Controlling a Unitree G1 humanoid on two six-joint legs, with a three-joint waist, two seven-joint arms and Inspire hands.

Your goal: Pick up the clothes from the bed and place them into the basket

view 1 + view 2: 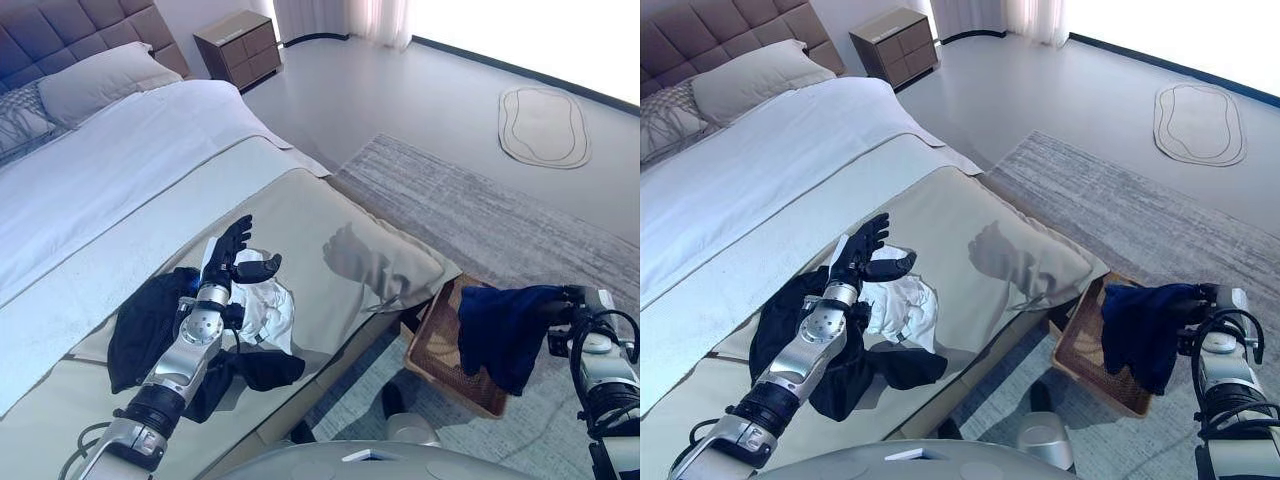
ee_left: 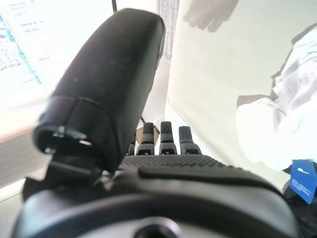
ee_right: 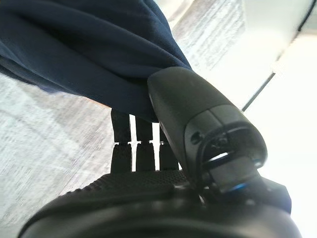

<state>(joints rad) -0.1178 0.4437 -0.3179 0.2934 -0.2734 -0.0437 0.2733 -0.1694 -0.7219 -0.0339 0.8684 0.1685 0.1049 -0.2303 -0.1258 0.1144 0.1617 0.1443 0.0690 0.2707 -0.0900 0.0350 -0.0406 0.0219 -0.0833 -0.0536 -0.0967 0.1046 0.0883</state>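
Navy garment (image 1: 500, 335) hangs pinched in the right hand (image 1: 578, 300) over the wicker basket (image 1: 440, 352) at four o'clock; centre it before letting go. Left hand (image 1: 232, 250), fingers spread, hovers above the white shirt (image 1: 268, 305).

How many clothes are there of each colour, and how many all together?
White: 1, the white garment on the bed, by the open left hand.
Black: 1, the black garment on the bed.
Dark blue: 1, the dark blue garment held by the right hand over the basket.
Total: 3.
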